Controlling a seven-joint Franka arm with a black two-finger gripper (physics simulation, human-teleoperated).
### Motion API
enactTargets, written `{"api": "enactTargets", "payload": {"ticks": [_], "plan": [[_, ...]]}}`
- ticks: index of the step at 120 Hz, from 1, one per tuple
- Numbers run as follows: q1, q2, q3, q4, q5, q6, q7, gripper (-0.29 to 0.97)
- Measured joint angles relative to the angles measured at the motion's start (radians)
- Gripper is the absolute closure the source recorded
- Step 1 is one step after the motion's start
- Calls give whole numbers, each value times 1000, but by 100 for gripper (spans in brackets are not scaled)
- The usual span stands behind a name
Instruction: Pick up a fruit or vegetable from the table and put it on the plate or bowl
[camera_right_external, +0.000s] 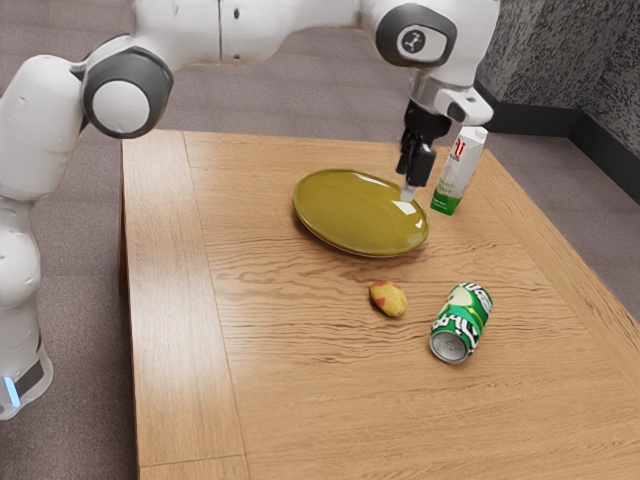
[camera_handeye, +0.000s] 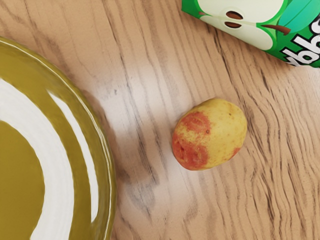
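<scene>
On the table (camera_right_external: 280, 400): fruit (camera_right_external: 389, 298), yellow with red patches, lying between plate (camera_right_external: 318, 205) and can (camera_right_external: 461, 321), touching neither.
Gripper (camera_right_external: 409, 188): over the plate's far rim, beside carton (camera_right_external: 458, 170); wide or narrow, cannot tell.
Can: on its side.
Carton: upright.

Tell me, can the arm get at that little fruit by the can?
Probably yes. The fruit lies in the open on the table, apart from the plate and the can, so nothing blocks the arm coming from above.
</scene>
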Motion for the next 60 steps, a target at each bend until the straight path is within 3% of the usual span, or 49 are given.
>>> {"api": "enactTargets", "payload": {"ticks": [25,60], "plan": [[-4,31,-5,-25,-2,49,281,0],[-7,4,-6,-51,25,-22,665,0]]}}
